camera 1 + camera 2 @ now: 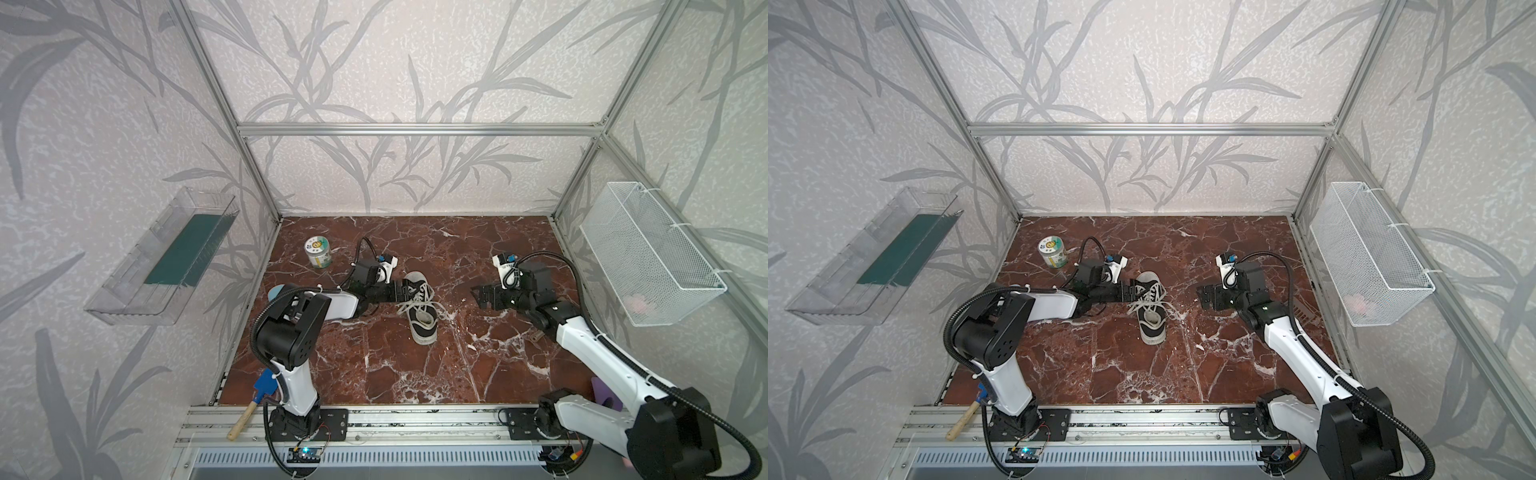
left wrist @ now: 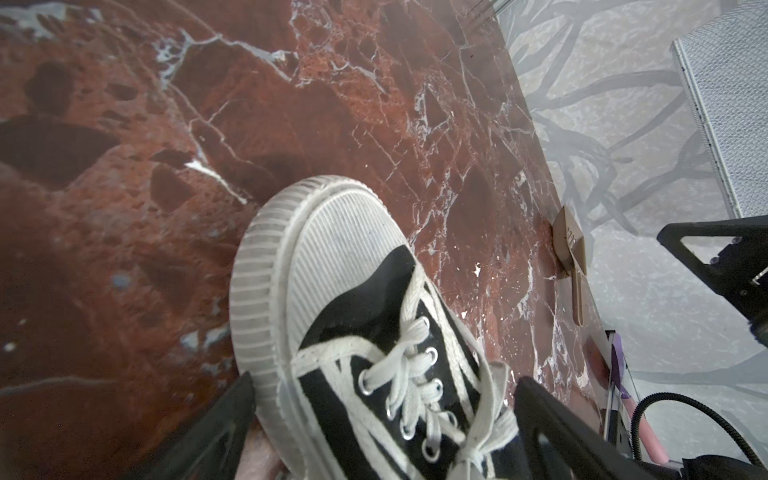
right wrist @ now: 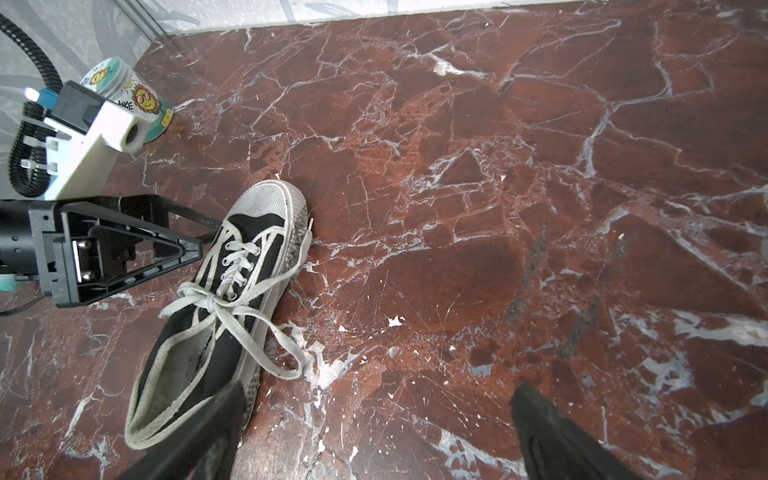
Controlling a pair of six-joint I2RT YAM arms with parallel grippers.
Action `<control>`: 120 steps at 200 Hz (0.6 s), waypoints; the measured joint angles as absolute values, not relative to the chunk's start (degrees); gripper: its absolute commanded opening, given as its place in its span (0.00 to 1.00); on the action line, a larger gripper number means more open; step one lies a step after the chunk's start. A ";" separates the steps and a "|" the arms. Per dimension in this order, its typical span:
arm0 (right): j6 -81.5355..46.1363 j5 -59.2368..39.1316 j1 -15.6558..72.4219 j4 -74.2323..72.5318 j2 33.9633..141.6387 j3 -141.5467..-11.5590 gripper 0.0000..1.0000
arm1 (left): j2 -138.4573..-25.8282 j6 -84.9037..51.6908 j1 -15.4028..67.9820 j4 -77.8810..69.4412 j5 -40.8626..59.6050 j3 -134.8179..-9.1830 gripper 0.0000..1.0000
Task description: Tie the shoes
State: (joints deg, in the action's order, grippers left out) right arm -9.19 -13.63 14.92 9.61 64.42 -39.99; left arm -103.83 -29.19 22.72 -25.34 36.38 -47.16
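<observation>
Just beside left gripper (image 1: 408, 289): sneaker (image 1: 423, 318).

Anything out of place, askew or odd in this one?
The blue scoop with a wooden handle lies half off the front edge of the table, its handle over the metal rail by the left arm's base. The laces on the sneaker are knotted loosely, one long loop trailing on the table.

Black canvas sneaker (image 1: 420, 307), upright on marble, white laces (image 3: 232, 307) knotted
</observation>
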 measured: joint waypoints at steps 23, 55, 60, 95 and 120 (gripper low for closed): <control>-9.17 -13.65 14.92 9.74 64.18 -39.97 0.99 | -103.98 -29.04 22.83 -24.88 36.88 -48.97 0.99; -8.99 -13.98 14.92 9.74 63.88 -39.97 0.99 | -104.03 -28.21 22.83 -23.62 37.69 -50.85 0.99; -8.99 -13.98 14.92 9.74 63.88 -39.97 0.99 | -104.05 -28.03 22.83 -23.24 37.78 -51.20 0.99; -8.99 -13.98 14.92 9.74 63.88 -39.97 0.99 | -104.05 -26.79 22.83 -20.91 37.91 -52.60 0.99; -8.99 -13.98 14.87 9.74 63.88 -39.97 0.99 | -104.25 -26.24 22.83 -18.52 37.60 -53.12 0.99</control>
State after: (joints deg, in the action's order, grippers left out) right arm -8.99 -13.98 14.87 9.74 63.88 -39.97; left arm -104.25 -26.24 22.83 -18.52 37.60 -53.12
